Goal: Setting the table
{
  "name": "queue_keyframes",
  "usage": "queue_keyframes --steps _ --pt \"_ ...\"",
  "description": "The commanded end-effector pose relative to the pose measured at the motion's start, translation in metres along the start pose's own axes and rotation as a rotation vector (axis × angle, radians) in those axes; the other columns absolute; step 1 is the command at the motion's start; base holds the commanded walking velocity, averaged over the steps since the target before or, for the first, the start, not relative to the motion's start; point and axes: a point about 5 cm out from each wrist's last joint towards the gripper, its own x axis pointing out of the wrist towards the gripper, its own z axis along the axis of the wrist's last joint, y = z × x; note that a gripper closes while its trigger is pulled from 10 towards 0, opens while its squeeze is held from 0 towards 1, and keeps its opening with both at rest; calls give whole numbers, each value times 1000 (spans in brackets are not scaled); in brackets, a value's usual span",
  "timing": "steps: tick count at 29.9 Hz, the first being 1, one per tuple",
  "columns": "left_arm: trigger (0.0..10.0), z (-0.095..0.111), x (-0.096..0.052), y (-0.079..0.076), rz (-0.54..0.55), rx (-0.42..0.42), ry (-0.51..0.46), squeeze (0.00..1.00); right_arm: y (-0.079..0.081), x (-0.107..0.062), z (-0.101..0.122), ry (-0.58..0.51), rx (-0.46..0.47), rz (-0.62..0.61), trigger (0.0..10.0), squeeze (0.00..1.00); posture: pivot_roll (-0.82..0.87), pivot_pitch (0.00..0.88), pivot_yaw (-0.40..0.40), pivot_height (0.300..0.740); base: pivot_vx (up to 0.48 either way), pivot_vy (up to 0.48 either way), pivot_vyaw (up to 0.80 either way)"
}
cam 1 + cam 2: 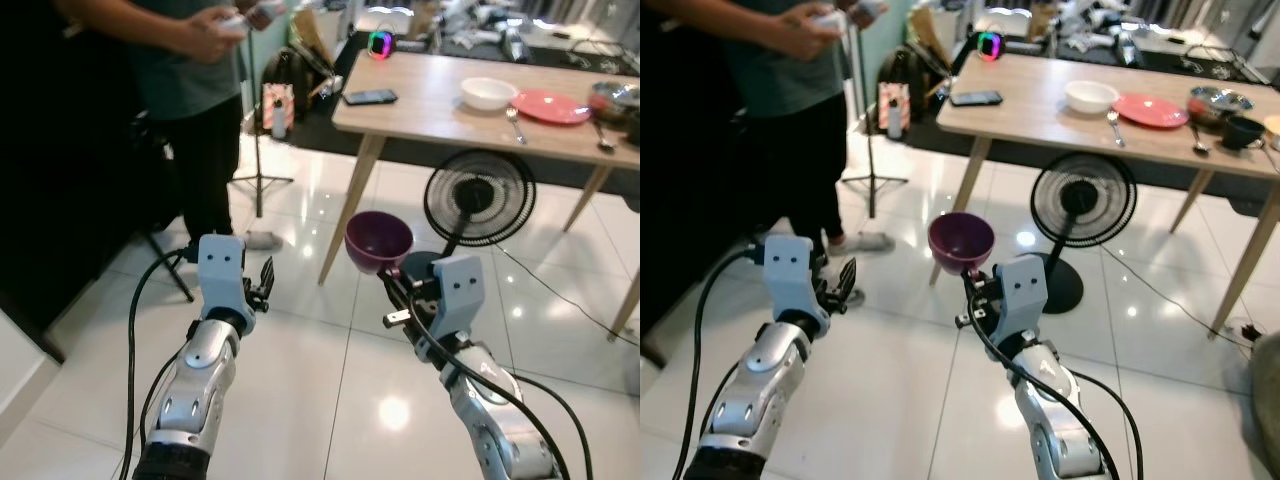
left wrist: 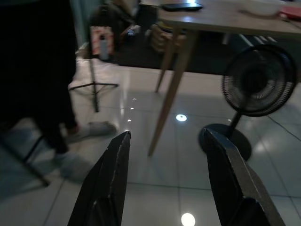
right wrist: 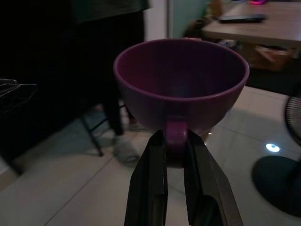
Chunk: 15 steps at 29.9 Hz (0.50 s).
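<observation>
The right gripper [image 3: 175, 155] has its fingers clenched on the handle of the purple cup [image 3: 181, 82], held ahead of them. Keep it level until it reaches the tabletop [image 1: 430, 105]. The left gripper [image 2: 167, 179] hangs released, empty.

Both arms are silver metal with rounded, jointed segments, each ending behind its fingers in a pale blue-grey boxy wrist housing marked by two small dark holes. Thick black cables loop along the outside of each arm, running back from the housing. The left gripper [image 1: 264, 278] carries two long black fingers [image 2: 109, 181], flat, tapered and matte. The right gripper [image 3: 175, 146] has the same black fingers, narrow and smooth, with black hardware and a short stub just behind them.
</observation>
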Motion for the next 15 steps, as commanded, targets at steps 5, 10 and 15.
queue_keyframes --steps 5,10,15 --pt "10000 -1 -1 -5 -15 2 8 0 -5 -3 -1 7 -9 -22 10000 0 -140 0 71 740 480 0 -788" --pt "10000 -1 -1 -5 -15 1 8 0 -5 -3 -1 8 -8 -26 10000 0 -139 0 71 740 480 0 -790" --pt "10000 0 -1 -5 -15 2 5 0 -7 -3 0 -3 -6 -40 10000 0 -138 0 72 740 480 0 -800"
